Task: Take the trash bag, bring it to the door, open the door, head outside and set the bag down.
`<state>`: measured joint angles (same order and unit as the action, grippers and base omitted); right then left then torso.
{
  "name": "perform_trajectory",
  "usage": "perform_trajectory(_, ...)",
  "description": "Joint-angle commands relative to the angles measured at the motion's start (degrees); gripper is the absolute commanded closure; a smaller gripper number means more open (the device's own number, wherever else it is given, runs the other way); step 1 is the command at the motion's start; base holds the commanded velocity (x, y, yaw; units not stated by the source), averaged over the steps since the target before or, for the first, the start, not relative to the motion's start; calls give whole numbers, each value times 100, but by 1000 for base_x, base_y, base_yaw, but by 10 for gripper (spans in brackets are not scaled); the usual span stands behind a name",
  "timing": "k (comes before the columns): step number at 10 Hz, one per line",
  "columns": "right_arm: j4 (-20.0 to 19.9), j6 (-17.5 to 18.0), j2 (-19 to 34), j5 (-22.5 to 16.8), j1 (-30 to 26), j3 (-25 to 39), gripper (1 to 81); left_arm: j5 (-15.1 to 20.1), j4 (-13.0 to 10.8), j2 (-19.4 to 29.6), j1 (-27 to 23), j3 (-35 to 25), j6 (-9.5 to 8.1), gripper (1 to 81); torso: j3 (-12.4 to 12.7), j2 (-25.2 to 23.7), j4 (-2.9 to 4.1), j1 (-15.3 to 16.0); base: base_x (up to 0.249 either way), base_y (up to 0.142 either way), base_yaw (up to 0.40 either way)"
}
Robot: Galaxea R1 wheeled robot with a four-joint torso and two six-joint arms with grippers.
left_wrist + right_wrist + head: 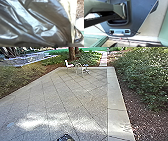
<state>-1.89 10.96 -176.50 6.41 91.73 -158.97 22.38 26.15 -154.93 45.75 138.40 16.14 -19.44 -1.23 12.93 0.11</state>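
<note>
"Start from the left. Where's the bag?"

"Past the planted bed point(17, 84): the trash bag point(37, 21) is close up in the left wrist view, dark, glossy and creased. That dark lump point(65, 138) at the head view's near edge is probably its top."

"So the left claw has it?"

"Likely, but I can't tell whether it's apart, together or clamped on the plastic. Treat it as loaded: carry slowly, since thin plastic can swing or tear."

"And the middle?"

"Paving point(75, 102), flat, with a white chair point(68, 64) well off at the far end. I judge this is the carrying-out stage. To set down well, let the ground take the weight before releasing."

"The right?"

"Stay inside the pale border point(118, 104), away from the shrubs point(150, 77); twigs could snag. Near the robot's base point(140, 15) runs only flat paving. The right claw's state I can't tell either."
</note>
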Motion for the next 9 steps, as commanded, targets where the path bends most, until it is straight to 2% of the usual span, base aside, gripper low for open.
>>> perform_trajectory(1,4,11,-73,-413,34,51,10,1146,277,295,-1212,820,-14,811,0,0,0,0,0,0,0)
perform_trajectory(3,4,11,-64,-413,34,51,10,1495,303,313,-1520,926,-14,811,0,2,0,0,0,0,0)
perform_trajectory(6,4,11,-64,-413,43,51,10,1611,400,339,-1670,926,-14,811,-2,5,0,2,0,0,0)
perform_trajectory(7,4,11,-73,-413,51,51,10,1611,408,365,-1670,900,-14,10,-2,5,0,2,0,0,0)
perform_trajectory(9,-4,3,-73,-413,43,60,10,1725,400,348,-1539,917,-6,10,-2,5,0,5,0,0,0)
